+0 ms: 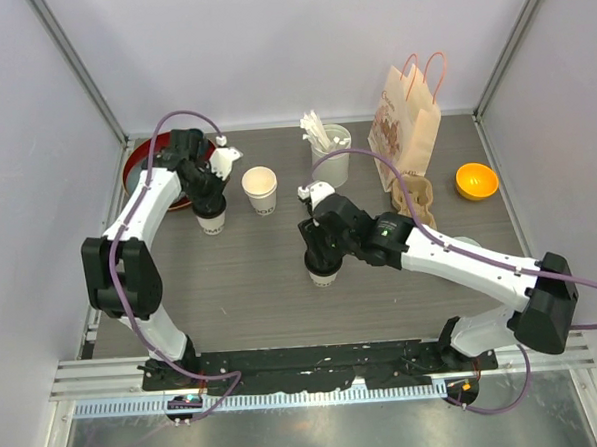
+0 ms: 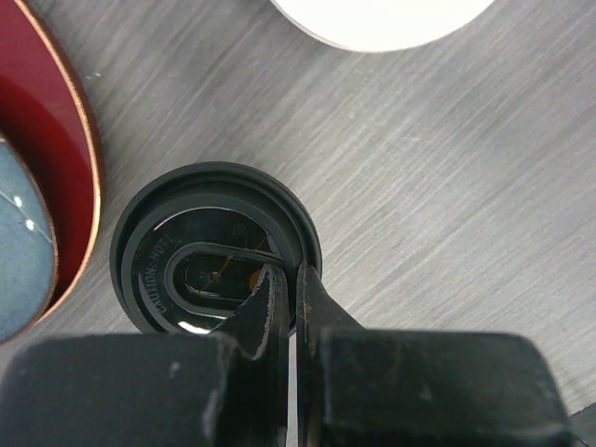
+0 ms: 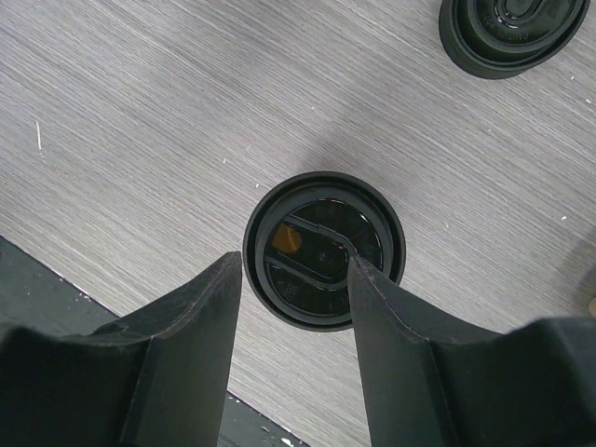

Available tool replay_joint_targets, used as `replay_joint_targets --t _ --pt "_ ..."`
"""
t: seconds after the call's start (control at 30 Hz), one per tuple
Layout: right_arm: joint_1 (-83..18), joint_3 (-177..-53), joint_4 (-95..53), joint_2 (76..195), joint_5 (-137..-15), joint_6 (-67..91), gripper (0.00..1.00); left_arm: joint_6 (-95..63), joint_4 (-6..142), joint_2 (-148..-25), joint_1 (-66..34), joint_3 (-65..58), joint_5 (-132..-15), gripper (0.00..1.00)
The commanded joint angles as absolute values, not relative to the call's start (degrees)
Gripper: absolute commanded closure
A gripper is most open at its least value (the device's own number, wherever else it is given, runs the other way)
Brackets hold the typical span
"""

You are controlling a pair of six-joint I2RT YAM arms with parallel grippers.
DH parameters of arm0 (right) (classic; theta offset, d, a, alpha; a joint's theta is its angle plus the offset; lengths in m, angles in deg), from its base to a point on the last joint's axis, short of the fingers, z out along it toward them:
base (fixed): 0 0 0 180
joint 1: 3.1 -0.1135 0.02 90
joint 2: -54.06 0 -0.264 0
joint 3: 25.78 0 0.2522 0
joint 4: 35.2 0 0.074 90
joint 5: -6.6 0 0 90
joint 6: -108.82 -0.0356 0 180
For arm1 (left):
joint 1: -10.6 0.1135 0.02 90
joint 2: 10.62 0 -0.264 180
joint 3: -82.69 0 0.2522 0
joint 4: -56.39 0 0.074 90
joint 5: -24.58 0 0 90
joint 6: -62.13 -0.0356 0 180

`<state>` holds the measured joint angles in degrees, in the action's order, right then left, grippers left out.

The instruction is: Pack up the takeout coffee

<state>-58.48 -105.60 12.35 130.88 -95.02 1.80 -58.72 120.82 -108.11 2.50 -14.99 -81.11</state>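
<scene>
From above, each arm hides most of the cup under it. Only a strip of white wall shows below the left end effector [image 1: 208, 203] on the left cup [image 1: 212, 226], and below the right end effector [image 1: 322, 254] on the right cup [image 1: 324, 276]. Their dark prints cannot be made out. The wrist views show only the black lids, with the cup walls hidden beneath. The left lid [image 2: 200, 242] has its near edge behind the clenched left fingers [image 2: 270, 307], whose tips lie over its right rim; whether they press on it is unclear. The right lid [image 3: 321, 233] sits between the spread, released right fingers [image 3: 200, 326], one tip overlapping its edge; contact cannot be judged. A stray lid [image 3: 512, 33] is cut off at that view's top edge. Both lidded cups stand upright on the table [image 1: 252, 286], long axis vertical, wide end up. An open cup [image 1: 260, 188] stands upright near the left cup, mouth up, with a red tray [image 1: 134, 172] at the far left.
</scene>
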Motion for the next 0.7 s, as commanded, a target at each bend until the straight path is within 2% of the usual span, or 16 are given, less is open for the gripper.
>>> replay_joint_targets --t 0.0,0.2,0.43,0.67 --pt "-60.3 -109.9 12.3 131.9 -99.4 -0.3 0.46 -56.7 118.7 -110.4 3.9 -18.5 -83.1 1.00" --pt "-61.4 -110.4 12.9 134.8 -100.4 -0.9 0.45 -55.4 119.6 -112.7 4.8 -20.2 -84.1 1.00" --pt "-62.3 -111.3 12.8 138.3 -100.5 -0.6 0.48 -54.8 118.6 -110.6 5.0 -19.0 -84.0 0.89" --pt "-62.6 -112.6 14.2 141.0 -101.4 0.3 0.53 -54.4 117.7 -108.0 5.6 -15.8 -83.9 0.62"
